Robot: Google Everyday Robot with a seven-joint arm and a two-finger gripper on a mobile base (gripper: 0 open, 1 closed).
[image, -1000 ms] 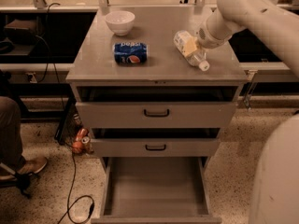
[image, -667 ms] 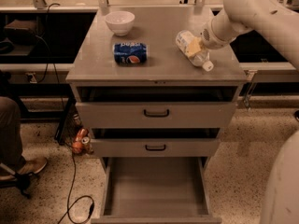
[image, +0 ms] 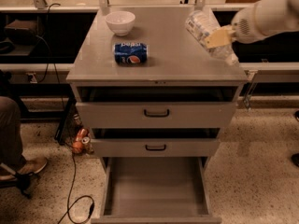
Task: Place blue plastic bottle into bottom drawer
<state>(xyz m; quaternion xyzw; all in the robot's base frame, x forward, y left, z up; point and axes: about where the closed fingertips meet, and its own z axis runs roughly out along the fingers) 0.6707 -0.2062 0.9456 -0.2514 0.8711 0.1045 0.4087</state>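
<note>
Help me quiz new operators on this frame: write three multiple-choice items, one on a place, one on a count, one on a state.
1. Where is the blue plastic bottle?
A) inside a basket
B) in the gripper, over the right side of the cabinet top
C) under the cabinet

2. How many black drawer handles show?
A) one
B) two
C) four

3. What state is the bottom drawer in?
A) shut
B) pulled out, holding a box
C) pulled out, nothing in it

Key:
1 B, the gripper is clamped on the tilted bottle near the top's right edge.
2 B, there is one on the top drawer and one on the middle drawer.
3 C, its bare grey floor shows.
</note>
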